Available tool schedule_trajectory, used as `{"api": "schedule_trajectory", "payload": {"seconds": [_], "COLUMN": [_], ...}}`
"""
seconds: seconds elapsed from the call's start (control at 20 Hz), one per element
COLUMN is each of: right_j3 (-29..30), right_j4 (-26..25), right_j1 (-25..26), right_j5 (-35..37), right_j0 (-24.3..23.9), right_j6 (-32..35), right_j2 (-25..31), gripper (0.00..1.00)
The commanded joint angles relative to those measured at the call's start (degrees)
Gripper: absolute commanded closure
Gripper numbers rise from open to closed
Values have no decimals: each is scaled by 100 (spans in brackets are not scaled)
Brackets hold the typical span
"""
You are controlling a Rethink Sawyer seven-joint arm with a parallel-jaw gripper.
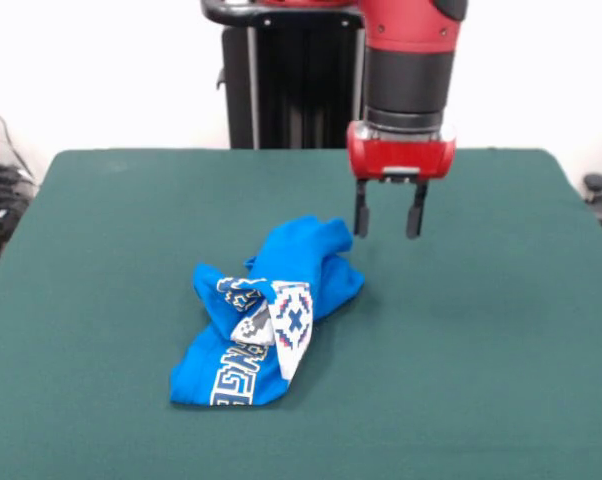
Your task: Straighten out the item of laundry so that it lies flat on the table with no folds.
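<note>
Green cloth covers a big table point(481, 380) that fills most of the front view, the only view given. Think of the table top as a clock face, with twelve o'clock at its far edge.

Just short of the centre, toward seven o'clock, lies a bright blue T-shirt point(281, 330). It is crumpled into a long, bunched heap, not spread flat. The heap runs on a slant, from a low flat end at about seven o'clock up to a rounded, puffed end nearer the centre. Folds cross over each other in the middle of the heap. A flap turned outward there shows a white pixel-style pattern with a blue cross shape in it. White and yellow outlined block letters show along the lower left part of the heap, bent by the folds so they cannot be read as a word. The shirt takes up only a small part of the table, with bare green cloth on every side.

Above the table, toward one o'clock from the shirt, a red and black robot arm point(411, 60) comes straight down. It ends in a red block carrying a claw point(388, 232) with two short black fingers point(361, 215) pointing down. These stand apart with a clear gap between them and nothing held. The claw hangs just beside the puffed upper end of the shirt, near it but not touching it.
</note>
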Motion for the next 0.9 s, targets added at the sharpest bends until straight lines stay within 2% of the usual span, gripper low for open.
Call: {"api": "schedule_trajectory", "payload": {"seconds": [0.05,0.45,0.7,0.9], "right_j3": [-747,-841,-1021,-1059], "right_j4": [114,-138,-314,-371], "right_j1": [278,700,1210,1248], "right_j5": [373,-212,-815,-741], "right_j0": [-108,-293,-242,-178], "right_j6": [745,755,786,710], "right_j2": [278,314,100,-35], "gripper": [0,0,0,0]}}
